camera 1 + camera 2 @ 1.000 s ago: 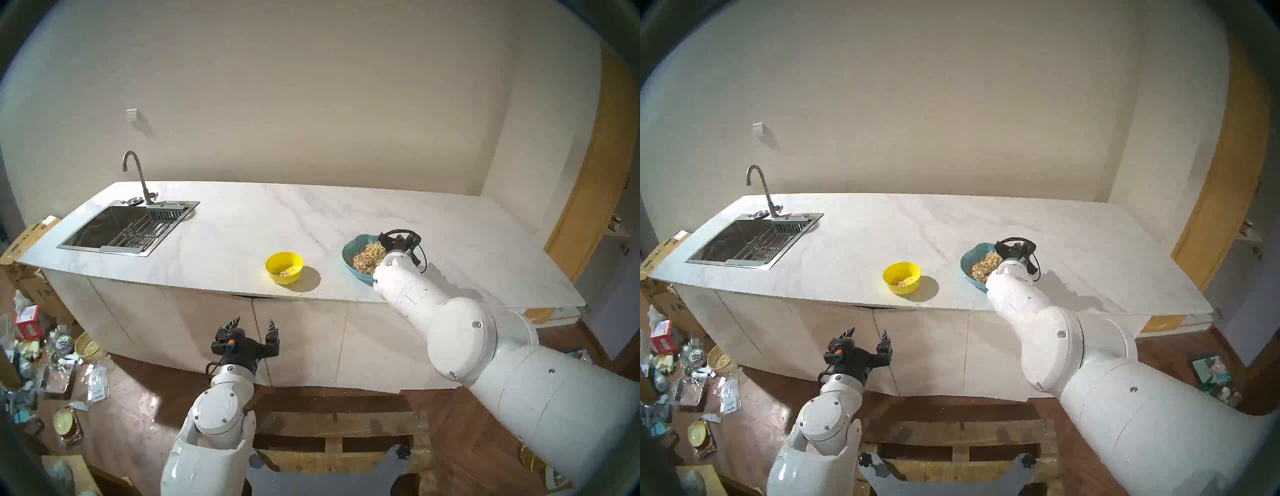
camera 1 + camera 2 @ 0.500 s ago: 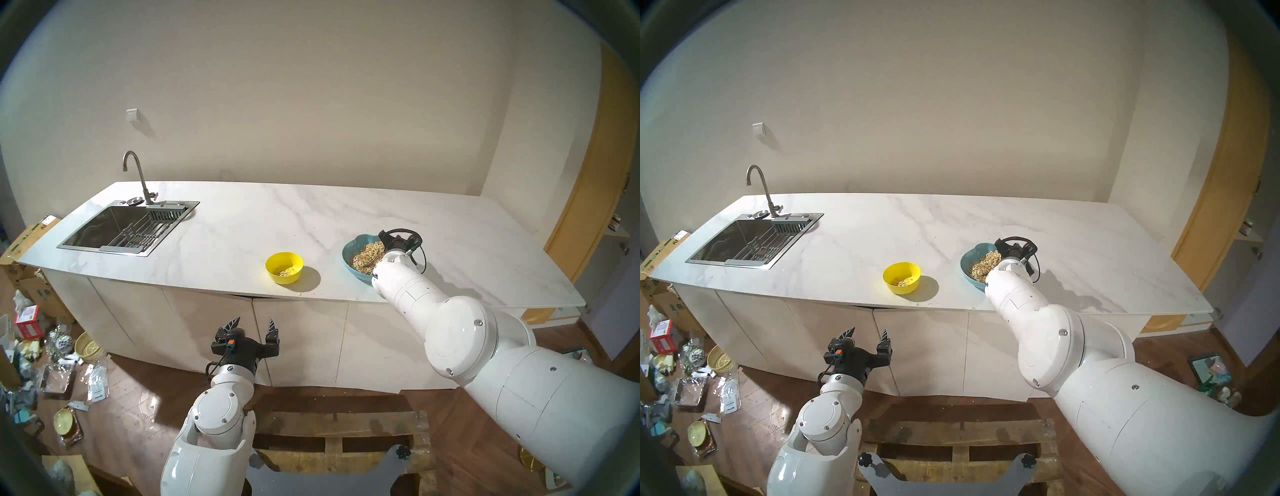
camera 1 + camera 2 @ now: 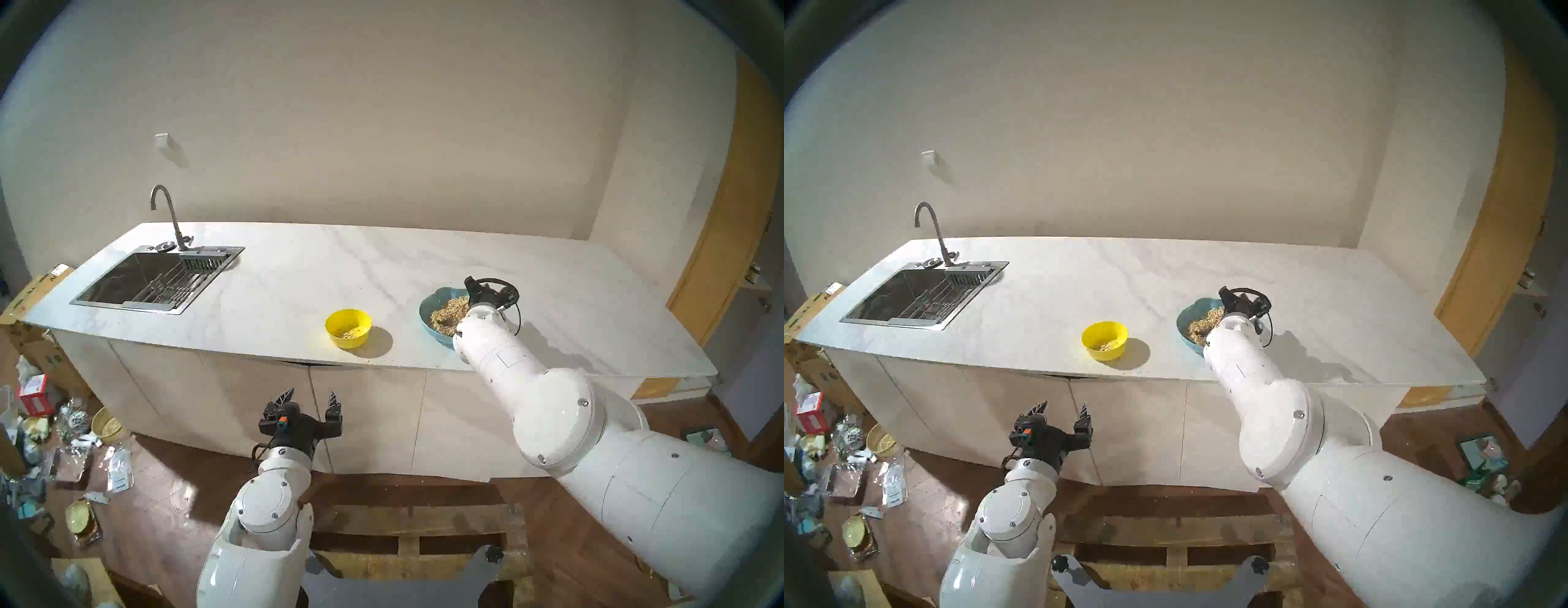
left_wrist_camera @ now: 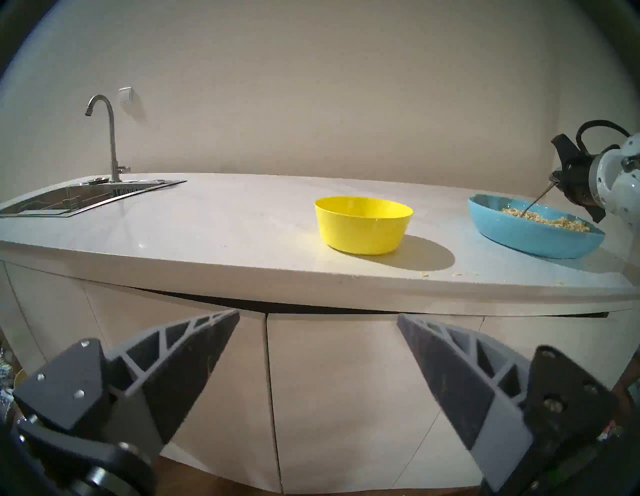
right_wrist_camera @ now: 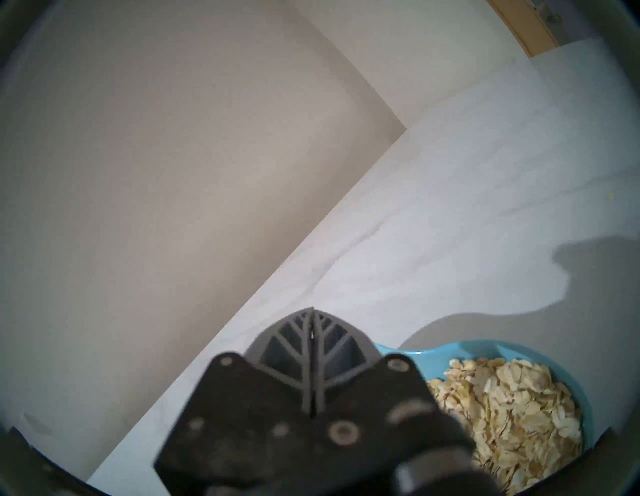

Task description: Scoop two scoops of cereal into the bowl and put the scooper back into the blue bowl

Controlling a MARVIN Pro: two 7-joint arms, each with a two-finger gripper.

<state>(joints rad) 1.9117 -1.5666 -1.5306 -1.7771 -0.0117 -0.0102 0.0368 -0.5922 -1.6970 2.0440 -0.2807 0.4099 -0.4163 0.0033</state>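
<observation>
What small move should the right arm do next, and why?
Probably lift the spoon level out of the oats. The right tool is shut on its handle, the head is dug into the blue bowl, and the yellow bowl holds only few oats.

The right arm's elbow (image 3: pixel 551 418) has swung toward nine o'clock in the head views, and its forearm now stands steeper over the near edge of the worktop (image 3: pixel 297 271). The wrist has rolled, tipping the dark body of the right end effector (image 5: pixel 313 311) more to one side above the blue bowl (image 3: pixel 428 308), with less cereal (image 3: pixel 447 312) showing beside it.
</observation>
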